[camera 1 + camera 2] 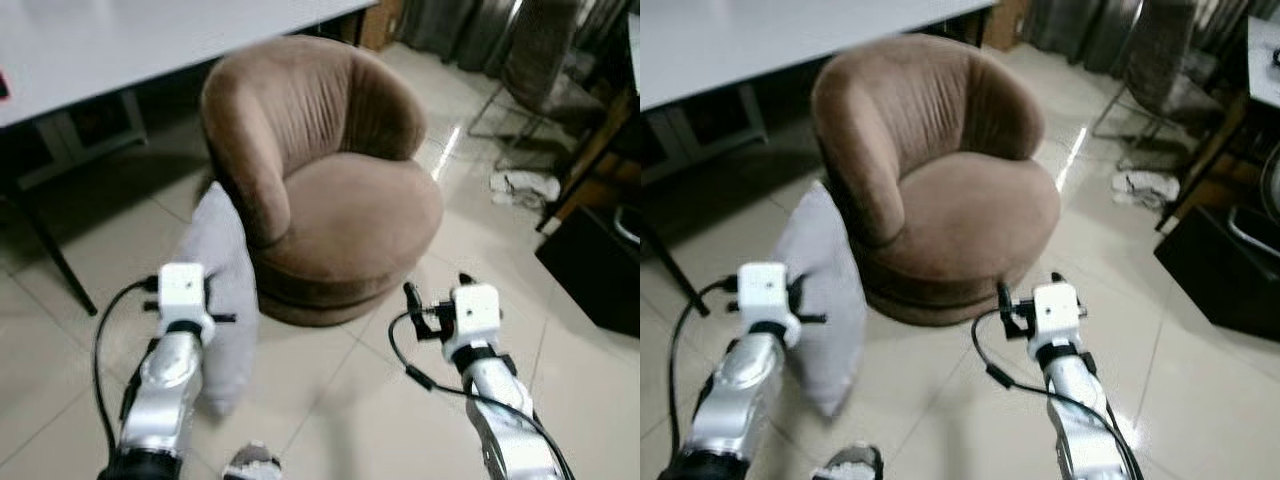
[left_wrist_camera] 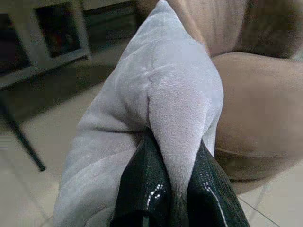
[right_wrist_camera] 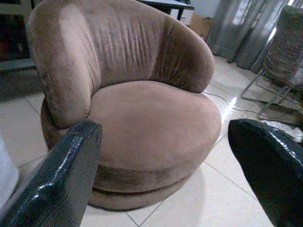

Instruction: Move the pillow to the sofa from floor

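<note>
Pillow (image 1: pixel 222 290) hangs from left gripper off the floor (image 1: pixel 330 400), beside sofa (image 1: pixel 330 190) at its 9 o'clock. Left gripper (image 2: pixel 176 189) pinches a fold of its cover. Right gripper (image 3: pixel 165 156) spread wide, empty, facing seat. Likely light, soft, floppy; grip deeper mid-edge to avoid slip.

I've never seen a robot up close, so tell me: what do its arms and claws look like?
Both arms are shiny silver tubes ending in boxy white wrist blocks. A black cable loops beside each arm. The left claw and the right claw each have two long, glossy black fingers with a finely textured surface.
</note>
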